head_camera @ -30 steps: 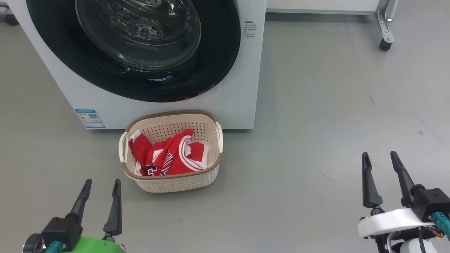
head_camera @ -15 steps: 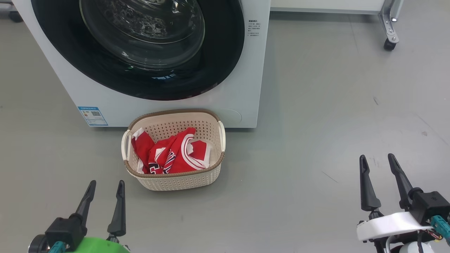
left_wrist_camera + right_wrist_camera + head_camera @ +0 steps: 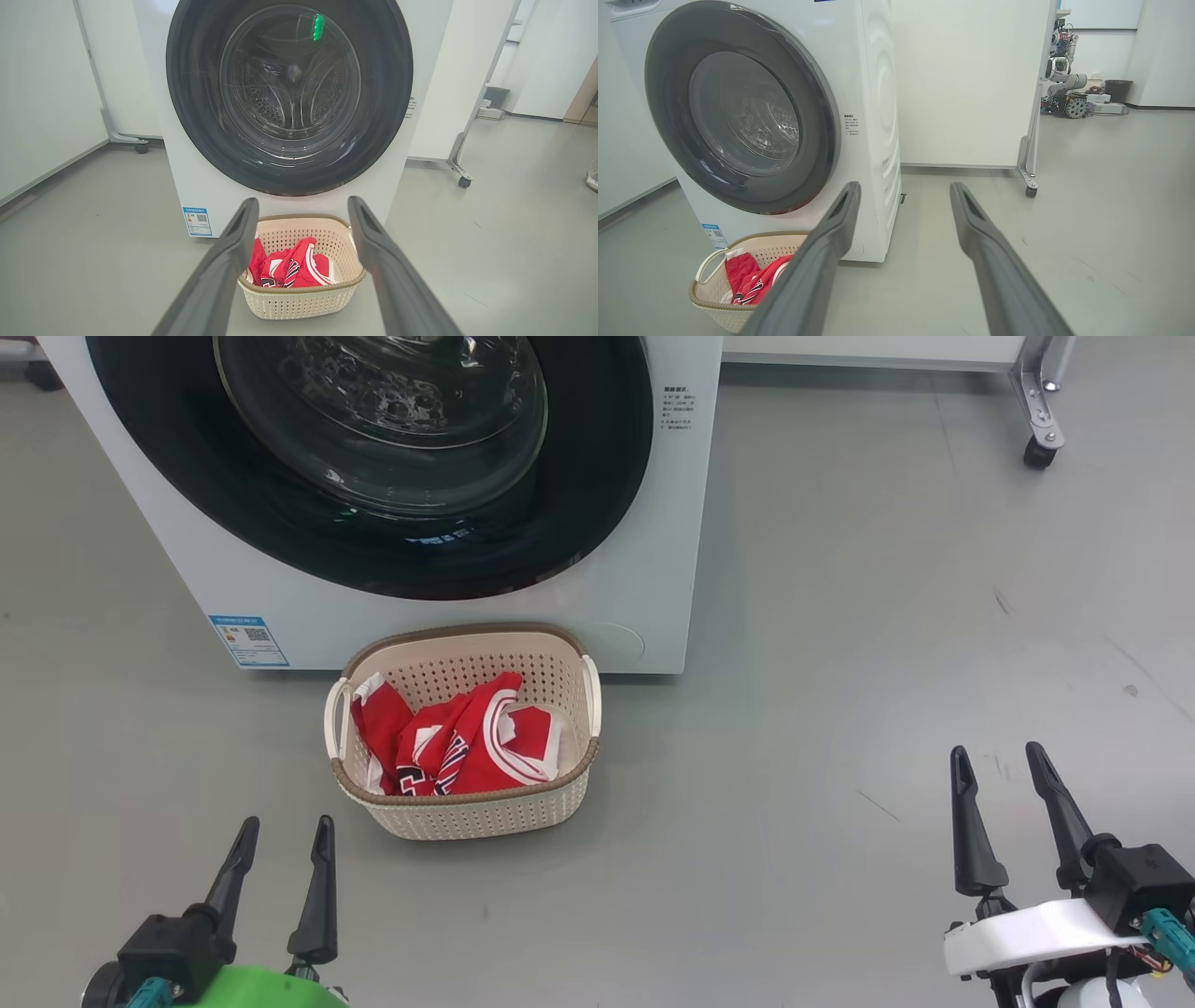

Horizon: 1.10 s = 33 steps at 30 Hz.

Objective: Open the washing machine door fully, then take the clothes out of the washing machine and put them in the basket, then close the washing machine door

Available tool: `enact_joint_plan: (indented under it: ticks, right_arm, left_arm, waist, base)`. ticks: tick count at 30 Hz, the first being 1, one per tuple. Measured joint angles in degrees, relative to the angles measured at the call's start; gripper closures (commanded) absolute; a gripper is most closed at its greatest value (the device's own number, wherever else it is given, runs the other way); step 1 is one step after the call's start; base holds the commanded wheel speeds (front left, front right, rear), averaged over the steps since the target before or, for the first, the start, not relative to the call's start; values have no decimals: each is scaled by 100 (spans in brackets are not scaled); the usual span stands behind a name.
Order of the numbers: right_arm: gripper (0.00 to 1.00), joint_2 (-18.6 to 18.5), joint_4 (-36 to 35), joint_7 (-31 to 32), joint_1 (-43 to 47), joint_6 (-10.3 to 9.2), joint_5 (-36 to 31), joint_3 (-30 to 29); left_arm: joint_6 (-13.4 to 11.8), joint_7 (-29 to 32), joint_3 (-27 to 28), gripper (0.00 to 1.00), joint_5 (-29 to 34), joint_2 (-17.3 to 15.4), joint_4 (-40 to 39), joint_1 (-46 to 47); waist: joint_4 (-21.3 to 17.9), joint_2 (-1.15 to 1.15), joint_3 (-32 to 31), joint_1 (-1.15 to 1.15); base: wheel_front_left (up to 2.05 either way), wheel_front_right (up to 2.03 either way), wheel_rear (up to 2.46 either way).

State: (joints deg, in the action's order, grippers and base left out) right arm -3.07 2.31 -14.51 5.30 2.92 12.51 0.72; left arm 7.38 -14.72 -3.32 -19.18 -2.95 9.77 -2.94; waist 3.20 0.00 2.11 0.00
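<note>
On the grey floor [image 3: 840, 663] in front of the large white front-loading washing machine [image 3: 672, 523], the small cream perforated plastic basket [image 3: 476, 817] with its brown woven-look rim holds the bright red sports jerseys with white trim [image 3: 467, 747], bunched inside below the rim. The machine's big round door [image 3: 597, 476], a glossy black ring around a clear bulging window, sits flush against the front and looks shut. Through the glass the steel drum [image 3: 289, 93] appears empty.

Little has changed over the past second. The head camera has shifted slightly, sliding the whole scene across its picture, while basket, jerseys and door lie as they did. The left tool [image 3: 288, 823] and the right tool [image 3: 994, 751] remain spread and empty at the near edge, well apart from basket and machine. On that reading all three steps look done and the robot seems to be standing off.

Around it are a blue QR sticker [image 3: 247, 641] at the machine's lower left, a castored metal frame [image 3: 1039, 415] carrying a white partition at far right, and other robot hardware [image 3: 1064, 88] near a dark bin [image 3: 1118, 88] farther off. The only thing close to the basket is the machine itself, just beyond its far rim.
</note>
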Motion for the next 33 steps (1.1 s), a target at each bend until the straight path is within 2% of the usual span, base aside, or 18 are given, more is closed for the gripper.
enact_joint_plan:
  ticks: [33]
  right_arm:
    - [0, 71, -38, 0, 21, 55, -48, -45]
  left_arm:
    - [0, 0, 45, 0, -48, -121, -34, 0]
  waist:
    - [35, 0, 44, 0]
  base:
    - [0, 0, 0]
